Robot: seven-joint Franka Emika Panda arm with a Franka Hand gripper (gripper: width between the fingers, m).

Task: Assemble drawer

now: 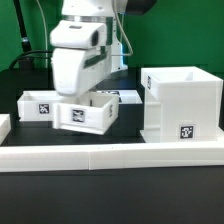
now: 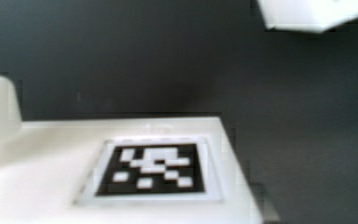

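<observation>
The dark surface carries all the parts but the middle tray, with the long white border wall running across its near edge. The largest part is the cubic casing, which stands upright at the exterior view's right with its open side up, well clear of the arm. A printed casing tag sits low on its front wall.

The arm's white wrist comes down over the centre of the scene, and the tool hangs right above the middle tray, at or just inside its open top. The fingers are hidden behind the wrist body and the tray rim, but the tool is grasping the middle tray. The middle tray is held up above the surface, slightly turned.

The left tray lies just beside it toward the exterior view's left, and the two look close enough to touch. The flat marker board lies behind them.

In the wrist view a white panel bearing a panel tag lies close under the camera; it is probably a wall of the middle tray, though blur keeps me from being sure.
</observation>
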